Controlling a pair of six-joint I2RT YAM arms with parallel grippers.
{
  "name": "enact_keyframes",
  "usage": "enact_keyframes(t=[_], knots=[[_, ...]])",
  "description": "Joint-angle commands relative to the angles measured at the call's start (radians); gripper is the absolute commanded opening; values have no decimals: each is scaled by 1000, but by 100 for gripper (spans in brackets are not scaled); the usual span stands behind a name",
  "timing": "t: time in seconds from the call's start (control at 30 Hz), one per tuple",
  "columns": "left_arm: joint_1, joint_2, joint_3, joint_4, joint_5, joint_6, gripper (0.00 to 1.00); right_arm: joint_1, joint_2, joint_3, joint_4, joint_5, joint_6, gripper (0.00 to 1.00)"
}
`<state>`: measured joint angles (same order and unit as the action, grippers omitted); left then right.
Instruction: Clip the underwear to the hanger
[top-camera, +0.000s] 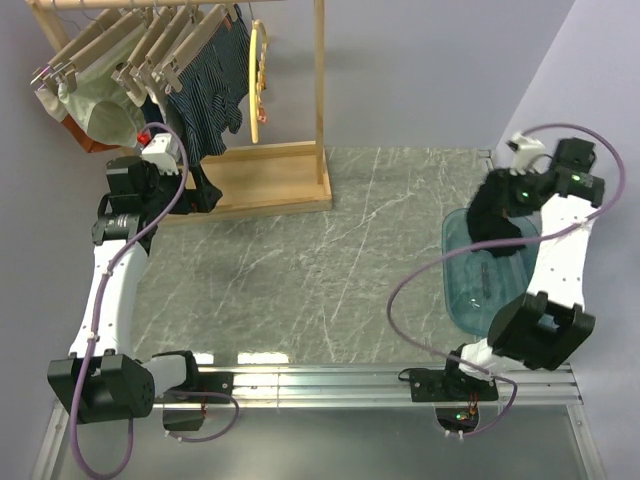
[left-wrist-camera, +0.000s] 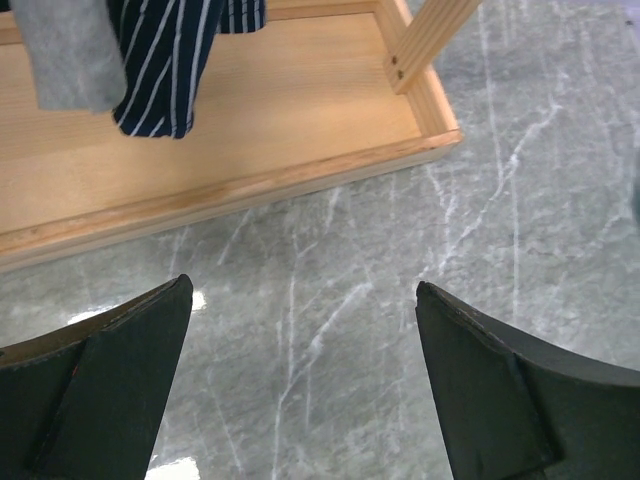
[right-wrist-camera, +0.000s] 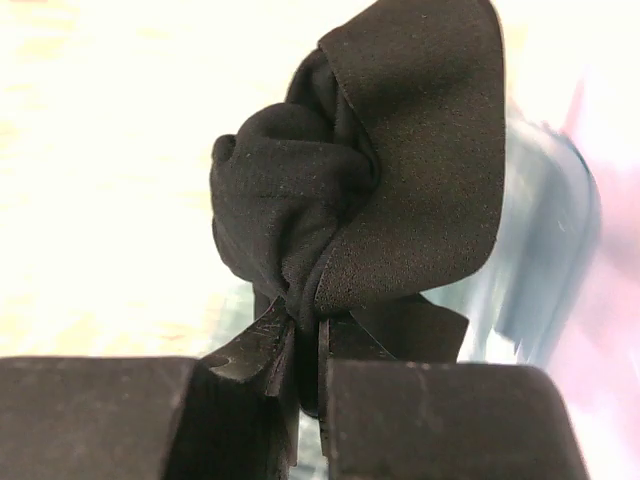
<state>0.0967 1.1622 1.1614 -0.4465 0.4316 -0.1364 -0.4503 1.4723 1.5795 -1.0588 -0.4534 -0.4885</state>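
The black underwear hangs bunched from my right gripper, which is shut on a fold of it. In the top view the underwear is lifted above the clear blue tray at the right. The yellow hanger hangs on the wooden rack at the back, right of the other clothes. My left gripper is open and empty, high over the table by the rack's base; in the left wrist view its gripper shows bare marble between the fingers.
The wooden rack with its base tray stands at the back left. Beige clip hangers hold dark blue striped shorts and pale green underwear. A purple wall rises on the right.
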Motion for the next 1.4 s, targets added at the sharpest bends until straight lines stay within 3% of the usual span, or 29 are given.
enact_keyframes(t=[0.0,0.27,0.43,0.6,0.7,0.73,0.77,0.83,0.9,0.97,1.0,1.1,1.23,1.37], knots=[[1,19,67,-29,53,-23,99,158,-87,51,-95,-102,-15,0],[17,33,107,-72,151,-25,99,620,-176,-108,40,-15,90,0],[29,22,77,-58,251,-51,99,936,-138,-319,192,157,149,0],[34,-33,-23,28,380,-86,99,1136,-28,-424,335,245,191,4],[35,-94,-100,98,383,-88,99,1248,41,-434,349,278,200,30],[34,-107,-115,103,381,-85,99,1271,51,-434,346,282,202,53],[34,-117,-132,79,384,-71,99,1301,57,-431,339,257,206,64],[34,-118,-134,8,452,68,99,1300,45,-424,333,204,229,90],[34,-111,-146,-101,505,218,99,1258,1,-423,323,156,244,94],[31,-127,-198,-121,519,256,99,1189,-33,-427,313,76,277,95],[31,-137,-224,-107,519,271,99,1091,-53,-432,309,-18,290,95],[-3,-154,-308,-75,509,299,99,934,-38,-469,306,-111,337,93],[-167,-99,-364,-6,409,275,98,866,39,-509,321,-189,378,85],[-330,54,-335,40,271,256,93,866,127,-472,303,-254,383,79]])
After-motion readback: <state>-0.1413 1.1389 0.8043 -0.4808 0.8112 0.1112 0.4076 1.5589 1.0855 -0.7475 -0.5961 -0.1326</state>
